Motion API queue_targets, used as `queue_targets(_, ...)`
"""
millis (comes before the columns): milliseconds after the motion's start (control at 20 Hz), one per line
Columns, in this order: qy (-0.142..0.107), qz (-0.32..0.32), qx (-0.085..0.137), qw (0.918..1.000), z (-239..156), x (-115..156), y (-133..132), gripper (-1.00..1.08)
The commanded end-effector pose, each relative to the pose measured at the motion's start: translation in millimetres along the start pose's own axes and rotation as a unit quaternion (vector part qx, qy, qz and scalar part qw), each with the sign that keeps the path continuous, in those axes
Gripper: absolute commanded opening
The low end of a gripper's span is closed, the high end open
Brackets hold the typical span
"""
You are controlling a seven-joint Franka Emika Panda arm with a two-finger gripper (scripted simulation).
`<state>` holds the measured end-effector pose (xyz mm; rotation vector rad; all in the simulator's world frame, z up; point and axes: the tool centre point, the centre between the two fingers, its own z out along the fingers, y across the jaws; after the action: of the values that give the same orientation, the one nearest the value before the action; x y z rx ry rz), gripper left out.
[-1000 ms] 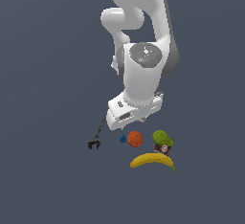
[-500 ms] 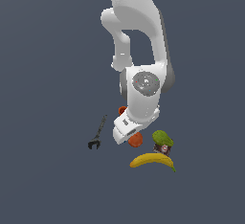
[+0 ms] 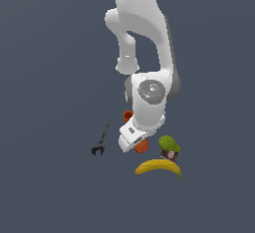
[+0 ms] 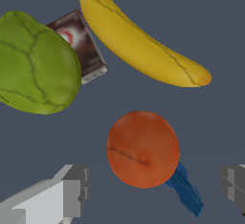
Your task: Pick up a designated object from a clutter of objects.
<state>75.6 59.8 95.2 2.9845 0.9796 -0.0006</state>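
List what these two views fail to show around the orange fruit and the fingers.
- Exterior view: the arm's hand covers part of the orange fruit; the fingers are not visible there.
- Exterior view: the orange cup is partly behind the arm.
- Wrist view: both fingers are cut off by the frame edge.
- Wrist view: the fruit overlaps the blue piece.
- Wrench: out of the wrist view.

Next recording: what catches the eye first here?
In the wrist view, the round orange fruit fills the gap between the open gripper fingers, a blue piece touching it. Beyond lie a yellow banana and a green lumpy item beside a dark box.
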Motion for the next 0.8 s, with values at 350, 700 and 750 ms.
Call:
queue_targets(350, 0.000, -0.002, 0.000, 1.0000, 41.0, -0.7, -1.0, 1.00)
queue_targets(700, 0.000, -0.002, 0.000, 1.0000, 48.4, 0.2, -0.1, -1.00)
queue_targets(750, 0.000, -0.002, 0.000, 1.0000, 48.4, 0.2, -0.1, -1.00)
